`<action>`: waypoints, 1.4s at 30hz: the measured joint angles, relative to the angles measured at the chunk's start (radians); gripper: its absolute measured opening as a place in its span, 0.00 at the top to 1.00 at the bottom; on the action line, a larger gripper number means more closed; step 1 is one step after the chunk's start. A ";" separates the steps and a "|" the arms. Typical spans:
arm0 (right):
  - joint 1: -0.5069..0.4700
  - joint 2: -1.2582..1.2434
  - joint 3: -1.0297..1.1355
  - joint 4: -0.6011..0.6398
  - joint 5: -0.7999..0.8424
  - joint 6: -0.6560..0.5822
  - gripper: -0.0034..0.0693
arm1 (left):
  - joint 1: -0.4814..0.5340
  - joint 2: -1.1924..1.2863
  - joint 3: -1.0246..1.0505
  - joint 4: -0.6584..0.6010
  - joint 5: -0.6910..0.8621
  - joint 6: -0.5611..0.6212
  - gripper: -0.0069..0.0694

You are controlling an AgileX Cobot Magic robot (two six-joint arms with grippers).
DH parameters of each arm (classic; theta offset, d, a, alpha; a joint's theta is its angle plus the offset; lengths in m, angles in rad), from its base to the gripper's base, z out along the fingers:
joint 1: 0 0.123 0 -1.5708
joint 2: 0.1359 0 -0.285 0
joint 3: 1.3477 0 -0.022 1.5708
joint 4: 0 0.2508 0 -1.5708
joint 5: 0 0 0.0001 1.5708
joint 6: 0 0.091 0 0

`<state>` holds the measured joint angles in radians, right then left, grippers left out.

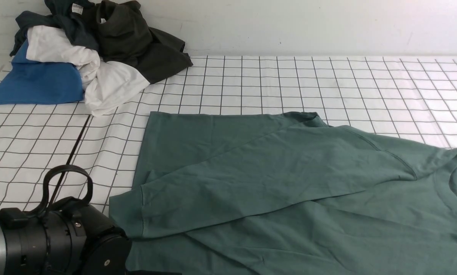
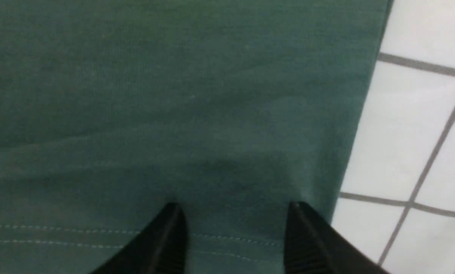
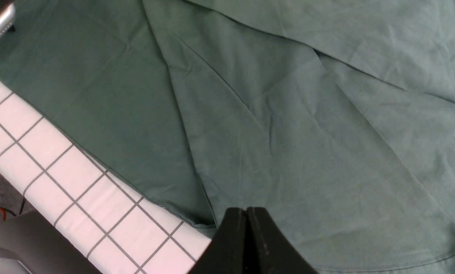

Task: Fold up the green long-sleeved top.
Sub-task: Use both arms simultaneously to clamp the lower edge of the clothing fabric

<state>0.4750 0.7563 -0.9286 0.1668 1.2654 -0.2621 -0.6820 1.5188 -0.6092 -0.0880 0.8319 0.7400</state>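
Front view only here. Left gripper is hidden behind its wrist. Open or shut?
Observer: Open. The left gripper has its jaws apart over the green long-sleeved top, by the stitched hem.
Operator: Right gripper? I barely see it.
Observer: The right gripper is shut, jaws pressed together, over the top near the checked cloth.
Operator: Left one pinching fabric yet?
Observer: Cannot tell contact, but the fabric between its jaws lies flat.

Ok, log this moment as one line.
green top: sleeve folded across body | left gripper: open over top | right gripper: shut, above top
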 joint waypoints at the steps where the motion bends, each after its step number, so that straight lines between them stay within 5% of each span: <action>1: 0.000 0.000 0.000 0.000 0.000 0.000 0.97 | 0.000 0.000 0.000 0.004 -0.003 0.000 0.56; 2: 0.000 0.000 0.000 0.001 0.000 0.000 0.97 | 0.000 0.001 0.000 0.006 -0.006 0.000 0.58; 4: 0.000 0.000 0.000 0.002 0.000 0.000 0.97 | 0.000 0.003 -0.004 0.017 -0.019 0.000 0.78; 8: 0.000 0.000 0.000 0.001 0.000 0.000 0.97 | 0.000 0.007 -0.026 -0.006 0.003 -0.012 0.90; 20: 0.000 0.000 0.000 0.003 0.000 0.000 0.97 | -0.045 -0.022 -0.119 -0.055 0.244 -0.076 0.90; 25: 0.000 0.000 0.000 -0.001 0.000 0.000 0.97 | -0.134 -0.022 -0.020 -0.017 0.153 -0.065 0.71; 30: 0.000 0.000 0.000 -0.006 0.000 0.000 0.97 | -0.138 -0.023 0.027 0.069 0.082 -0.080 0.39; 34: 0.000 0.000 0.000 -0.008 0.000 -0.001 0.97 | -0.141 -0.030 0.033 0.115 0.060 -0.107 0.26; 42: 0.000 0.000 0.000 -0.010 0.000 -0.001 0.97 | -0.141 -0.030 0.038 0.230 -0.001 -0.211 0.31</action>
<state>0.4750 0.7563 -0.9286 0.1564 1.2654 -0.2633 -0.8226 1.4889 -0.5715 0.1421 0.8313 0.5288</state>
